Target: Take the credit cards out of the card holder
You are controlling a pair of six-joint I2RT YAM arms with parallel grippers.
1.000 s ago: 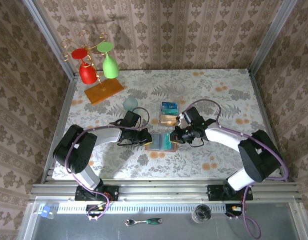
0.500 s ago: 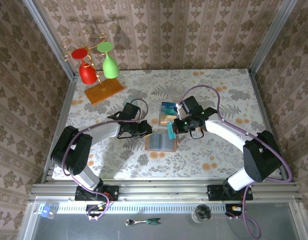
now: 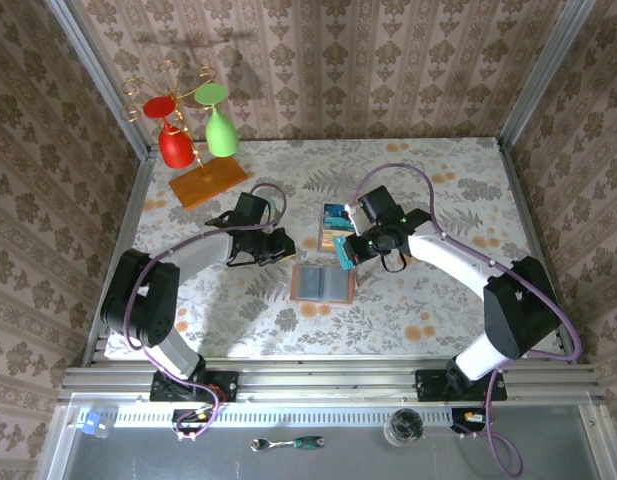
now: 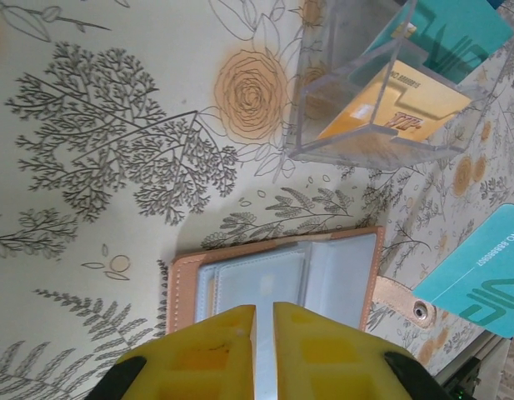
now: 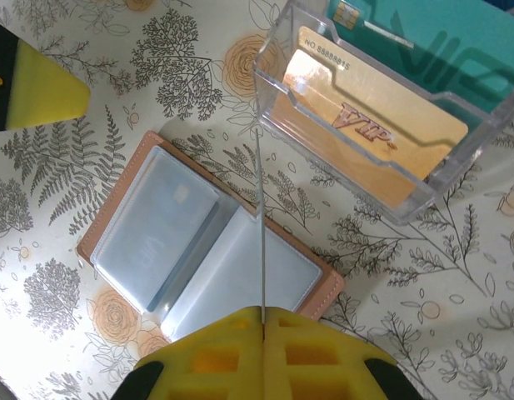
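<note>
Nearest the arm bases, the card holder (image 3: pixel 323 284) lay open and flat on the flowered tabletop (image 3: pixel 438 310), its clear pockets facing up. A faint pale shape showed in one pocket, and a card sat there. The holder looked light and soft-covered. It would likely slide or fold if tugged, so its brown border would probably need pressing down while anything was drawn out.

Just beyond its far right corner, the right hand (image 5: pixel 262 313) was pressed together on a teal card (image 4: pixel 486 275), pinching it by one edge, clear of the pockets. The card looked thin, stiff, slick and very light, with a little flex. A firm pinch on a long edge seemed the sound place to hold it, since the flat faces offered no purchase.

Beyond the holder's far left corner, the left hand (image 4: pixel 263 310) hovered with its fingers nearly together, only a slit between them and nothing in it.

Farther back, just beside the right hand, stood a clear box (image 3: pixel 337 228) with a gold card (image 5: pixel 369 137) and a second teal card (image 5: pixel 423 37) inside. At the far left corner stood a wooden rack (image 3: pixel 208 183).
</note>
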